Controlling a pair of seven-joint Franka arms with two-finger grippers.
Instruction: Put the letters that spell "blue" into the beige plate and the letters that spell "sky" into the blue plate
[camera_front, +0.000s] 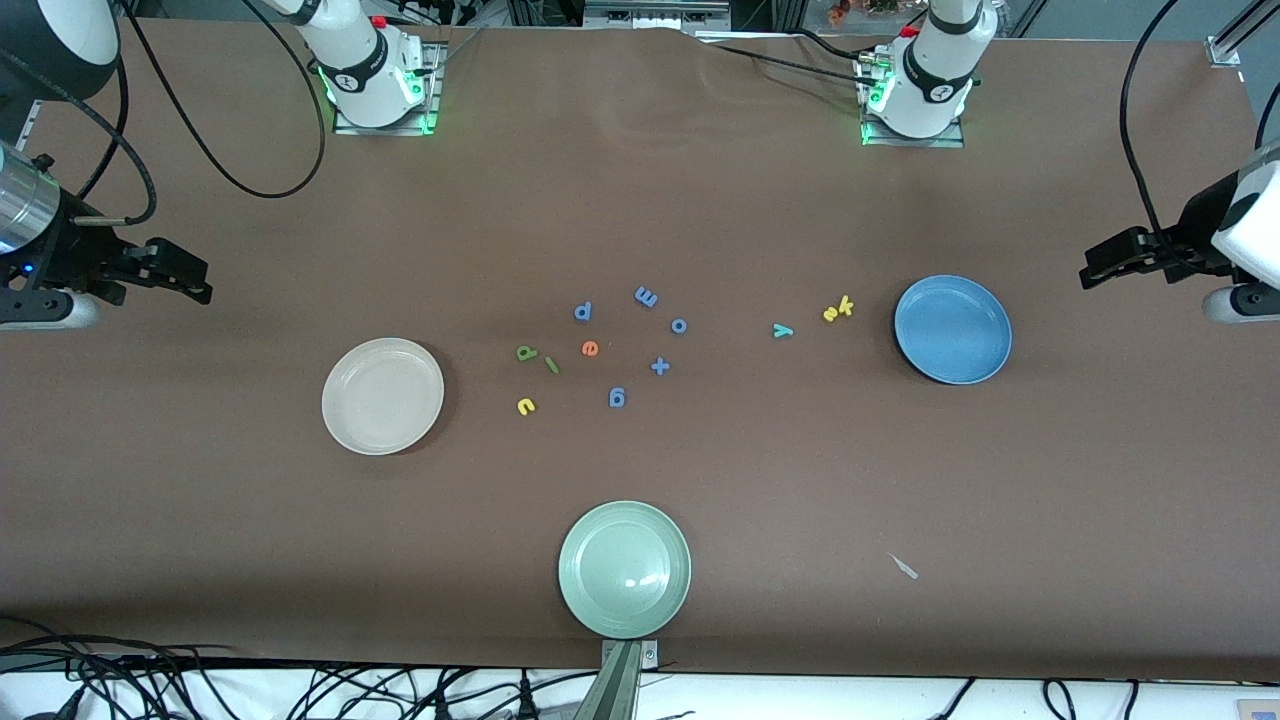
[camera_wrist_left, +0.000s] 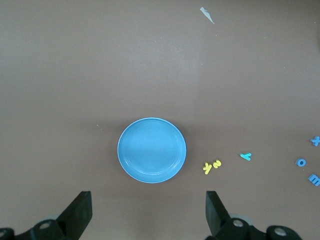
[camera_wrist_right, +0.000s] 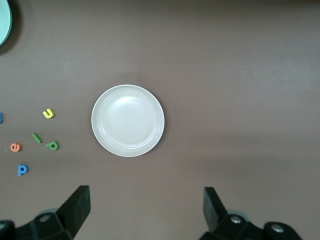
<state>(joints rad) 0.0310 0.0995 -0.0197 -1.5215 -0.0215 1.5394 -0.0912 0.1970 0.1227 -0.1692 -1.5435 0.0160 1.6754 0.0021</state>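
Note:
The beige plate (camera_front: 383, 395) (camera_wrist_right: 128, 120) and the blue plate (camera_front: 952, 329) (camera_wrist_left: 151, 150) both lie empty. Between them, nearer the beige plate, lie the dark green b (camera_front: 527, 353), green l (camera_front: 551, 365), yellow u (camera_front: 526, 405) and orange e (camera_front: 590, 348). Beside the blue plate lie the yellow s (camera_front: 831, 315) and k (camera_front: 845, 306), touching, and the teal y (camera_front: 782, 330). My right gripper (camera_front: 188, 280) (camera_wrist_right: 146, 207) hangs open over bare table at its end. My left gripper (camera_front: 1100, 268) (camera_wrist_left: 149, 210) hangs open at the other end. Neither holds anything.
Blue letters p (camera_front: 583, 311), m (camera_front: 646, 296), o (camera_front: 679, 325), g (camera_front: 617, 397) and x (camera_front: 660, 366) lie among the task letters. A pale green plate (camera_front: 625, 568) sits at the table edge nearest the camera. A pale scrap (camera_front: 904, 567) lies beside it.

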